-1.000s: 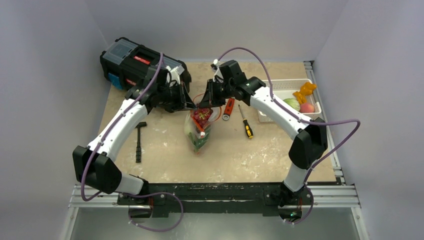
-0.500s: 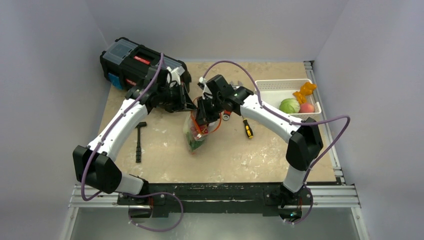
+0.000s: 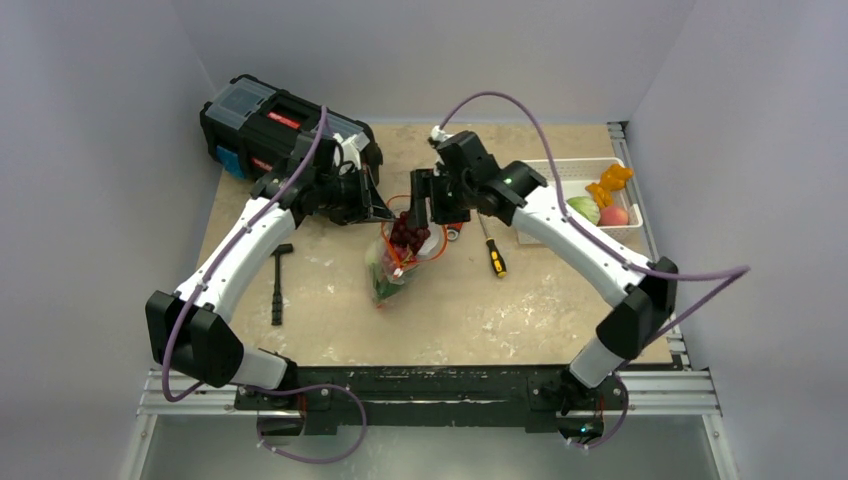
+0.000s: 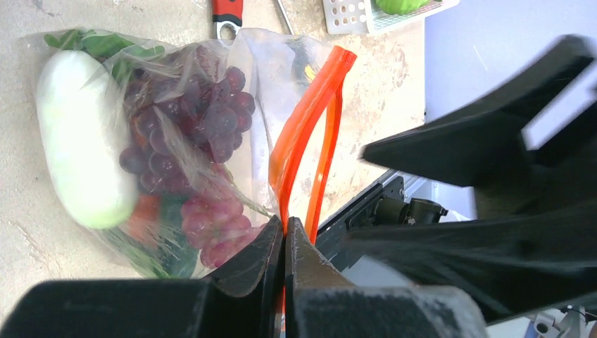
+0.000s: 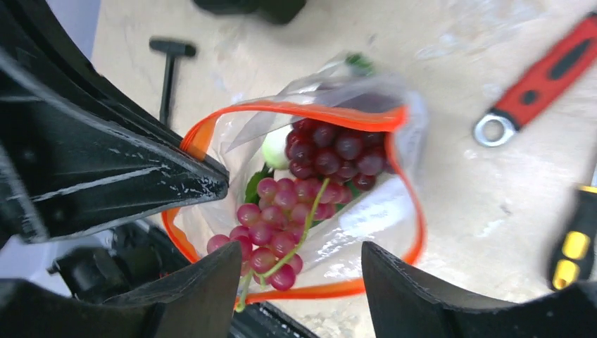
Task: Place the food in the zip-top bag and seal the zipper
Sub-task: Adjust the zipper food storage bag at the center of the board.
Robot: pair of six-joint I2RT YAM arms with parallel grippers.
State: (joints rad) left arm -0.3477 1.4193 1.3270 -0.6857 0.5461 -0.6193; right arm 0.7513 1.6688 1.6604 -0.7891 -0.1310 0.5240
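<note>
1. Red-orange plastic forms the zipper [image 4: 310, 116] around the mouth of the clear zip-top bag [image 3: 398, 262]. The bag is held up over the beige surface [image 3: 500, 310] between the two arms, with its mouth spread wide.
2. The left pincer [image 4: 284, 229] is clamped on the zipper strip, its fingers pressed flat together over it at one side of the mouth.
3. The right pincer [image 5: 299, 260] hangs over the mouth with its fingers spread apart. A pink-red grape bunch [image 5: 273, 220] sits in the opening below them.
4. Deeper in the bag are a dark purple grape bunch [image 5: 338, 148], a white-green radish [image 4: 84, 148] and leafy greens [image 4: 105, 46].
5. A white basket [image 3: 555, 170] at the right edge holds a green cabbage [image 3: 585, 208], an orange piece [image 3: 610, 182] and a pink-red fruit [image 3: 614, 215].
6. A red-handled wrench [image 5: 542, 79] and a yellow-black screwdriver [image 5: 577, 243] lie just right of the bag. A black hammer [image 3: 279, 285] lies well apart on the left.
</note>
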